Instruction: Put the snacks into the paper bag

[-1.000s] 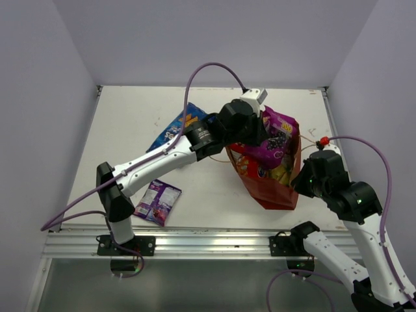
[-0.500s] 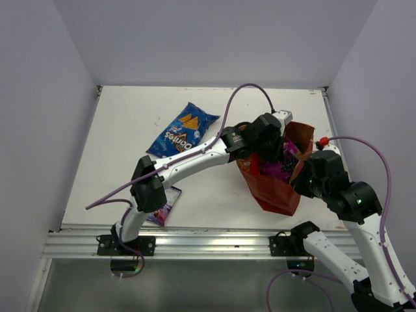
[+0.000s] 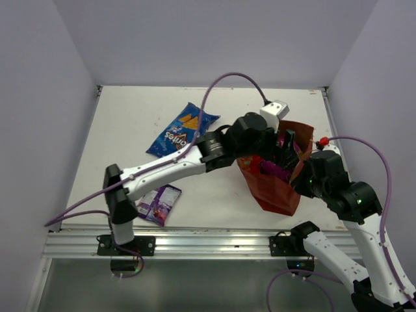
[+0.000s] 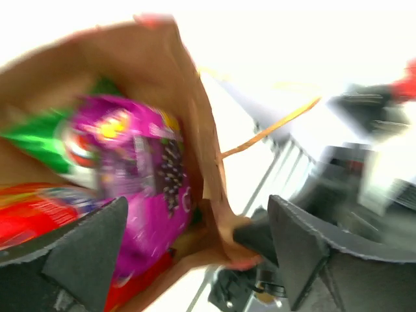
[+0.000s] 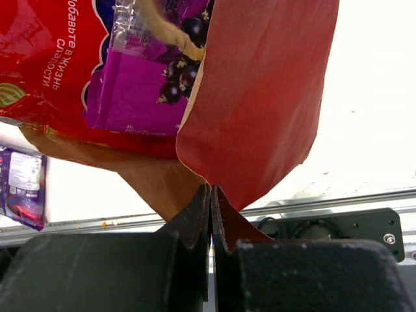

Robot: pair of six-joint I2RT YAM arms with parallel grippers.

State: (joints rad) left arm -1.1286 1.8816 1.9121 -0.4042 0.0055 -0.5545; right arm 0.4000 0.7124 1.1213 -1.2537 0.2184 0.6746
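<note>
The red paper bag [image 3: 274, 192] stands at the right of the table with its mouth open. My left gripper [image 3: 285, 144] hangs open over that mouth with nothing between its fingers [image 4: 78, 250]. Below it, inside the brown paper wall [image 4: 188, 110], lie the purple square bag [image 4: 140, 175], the green-white chips [image 4: 39, 140] and the red cookie bag [image 4: 39, 218]. My right gripper [image 5: 210, 195] is shut on the near rim of the paper bag [image 5: 266, 97], holding it open. The blue Doritos pack [image 3: 182, 130] and the small purple packet [image 3: 158, 203] lie on the table.
The left arm stretches diagonally across the table from its base at the near left to the bag. A metal rail [image 3: 195, 244] runs along the near edge. Grey walls close in the table on three sides.
My left gripper carried the purple square bag down into the paper bag, let go of it and opened, then lifted slightly. The right gripper has kept its hold on the rim.
</note>
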